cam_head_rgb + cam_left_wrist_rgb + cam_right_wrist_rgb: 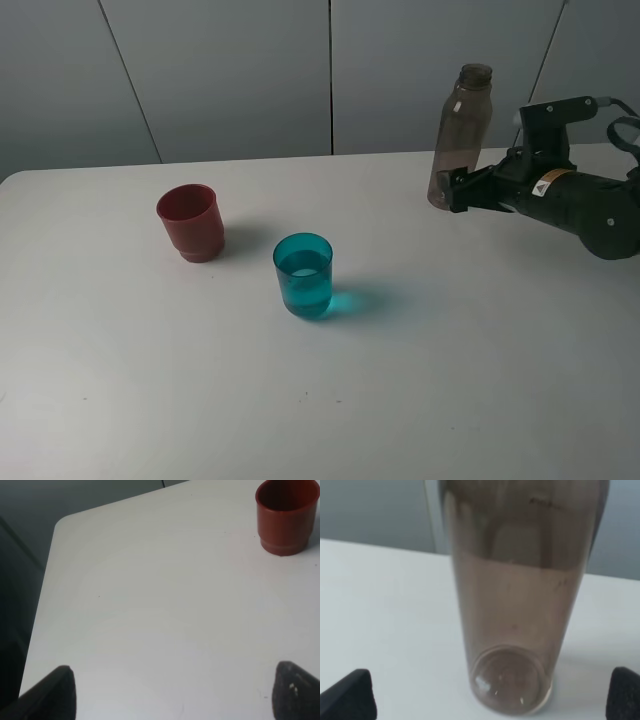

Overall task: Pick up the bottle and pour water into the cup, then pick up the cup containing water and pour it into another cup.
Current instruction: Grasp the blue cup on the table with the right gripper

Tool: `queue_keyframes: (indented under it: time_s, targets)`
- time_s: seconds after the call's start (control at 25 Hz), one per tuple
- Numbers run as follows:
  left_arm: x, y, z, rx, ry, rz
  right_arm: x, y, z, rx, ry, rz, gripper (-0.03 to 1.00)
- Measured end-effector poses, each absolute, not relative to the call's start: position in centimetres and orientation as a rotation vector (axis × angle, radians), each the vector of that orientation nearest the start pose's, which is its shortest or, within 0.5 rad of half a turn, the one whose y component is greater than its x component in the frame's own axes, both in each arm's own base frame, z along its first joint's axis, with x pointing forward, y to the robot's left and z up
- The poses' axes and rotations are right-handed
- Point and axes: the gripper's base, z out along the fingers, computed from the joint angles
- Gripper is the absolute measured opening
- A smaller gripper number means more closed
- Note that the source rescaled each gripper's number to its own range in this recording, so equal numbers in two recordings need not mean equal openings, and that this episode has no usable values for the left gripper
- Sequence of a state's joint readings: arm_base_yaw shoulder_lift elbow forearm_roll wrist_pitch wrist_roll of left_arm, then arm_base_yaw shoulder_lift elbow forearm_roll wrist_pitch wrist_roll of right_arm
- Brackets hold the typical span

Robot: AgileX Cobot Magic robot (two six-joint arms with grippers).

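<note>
The smoky grey-brown bottle (460, 135) stands upright near the table's back right. My right gripper (457, 190) is open at its base, not touching it. In the right wrist view the bottle (520, 605) fills the middle, and the right gripper (485, 700) has a fingertip well clear on each side. The teal cup (303, 275) stands mid-table with water in it. The dark red cup (190, 222) stands to its left and a little farther back. The left wrist view shows the red cup (286, 516) far ahead of my open left gripper (175, 695), which holds nothing.
The white table (450, 380) has a rounded back left corner (62, 522) with a dark drop beyond it. A grey panelled wall (240, 70) runs behind the table.
</note>
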State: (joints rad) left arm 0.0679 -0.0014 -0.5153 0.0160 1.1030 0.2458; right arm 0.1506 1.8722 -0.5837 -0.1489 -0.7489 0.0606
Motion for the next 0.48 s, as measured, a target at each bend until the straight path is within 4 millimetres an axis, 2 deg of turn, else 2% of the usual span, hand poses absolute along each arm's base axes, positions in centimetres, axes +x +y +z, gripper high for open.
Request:
queue_keyframes:
  time_s: [0.2,0.36,0.48]
  targets:
    - [-0.9,0.1,27.8,0.183,2.068,0.212,26.8,6.2,12.8,-0.456,1.997,0.231,1.0]
    - [-0.9,0.1,27.8,0.183,2.068,0.212,24.2,7.1,12.5,-0.647,2.004,0.33,1.0]
    - [-0.9,0.1,27.8,0.183,2.068,0.212,22.8,7.9,11.9,-0.853,1.991,0.399,1.0]
